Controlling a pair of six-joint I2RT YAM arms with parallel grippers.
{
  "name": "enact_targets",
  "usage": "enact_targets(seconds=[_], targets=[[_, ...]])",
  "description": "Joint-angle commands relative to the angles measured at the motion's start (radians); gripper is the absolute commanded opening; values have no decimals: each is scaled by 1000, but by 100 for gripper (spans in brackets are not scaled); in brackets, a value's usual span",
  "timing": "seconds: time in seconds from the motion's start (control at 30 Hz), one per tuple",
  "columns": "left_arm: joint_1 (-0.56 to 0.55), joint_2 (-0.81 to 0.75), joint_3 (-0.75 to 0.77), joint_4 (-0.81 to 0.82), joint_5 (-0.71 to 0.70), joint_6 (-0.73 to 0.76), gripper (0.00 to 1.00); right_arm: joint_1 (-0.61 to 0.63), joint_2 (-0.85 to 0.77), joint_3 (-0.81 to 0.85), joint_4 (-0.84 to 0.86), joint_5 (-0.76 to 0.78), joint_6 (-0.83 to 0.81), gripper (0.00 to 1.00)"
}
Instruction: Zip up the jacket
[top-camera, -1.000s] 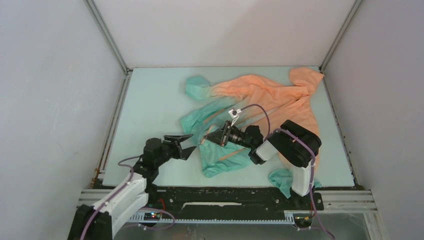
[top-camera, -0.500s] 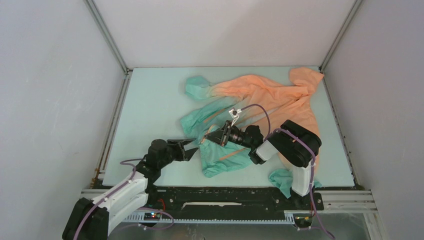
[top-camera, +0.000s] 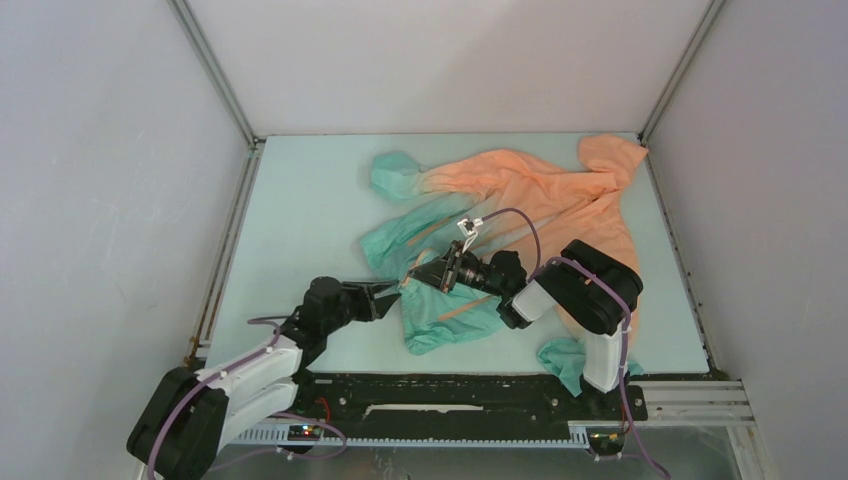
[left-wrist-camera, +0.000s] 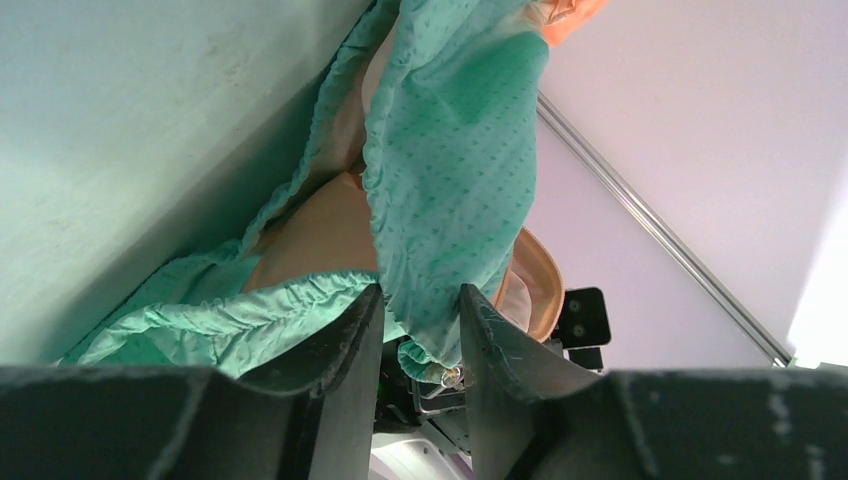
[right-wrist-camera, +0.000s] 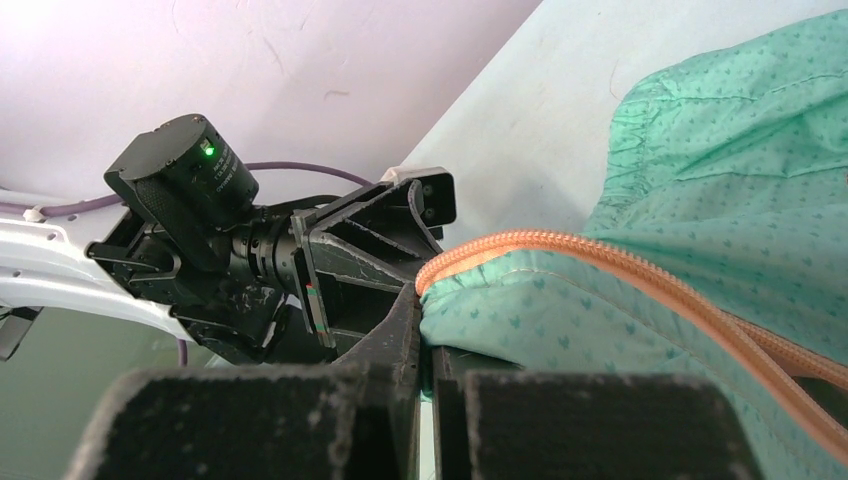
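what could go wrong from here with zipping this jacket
1. The left gripper is open around a loose teal fold of the jacket. Closing there may catch bunched layers rather than the orange zipper.
2. The right gripper pinches only a thin corner beside that zipper, so a tug could slip it free.
3. Both grippers sit very near each other in the top view, so a collision seems possible.
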Motion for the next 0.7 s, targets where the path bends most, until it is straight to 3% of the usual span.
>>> enact_targets(seconds=[0.0,0.33,0.53,0.67], targets=[[-13,18,54,81,-14,-90,36,13,-26,3,54,19,-21,0],[-16,30,53,105,-17,-101,36,18,-24,3,54,23,-29,0],[-19,23,52,115,-5,-101,47,20,-19,3,54,26,-28,0],[-20,0,51,88,-15,-94,41,21,-20,3,54,26,-28,0]])
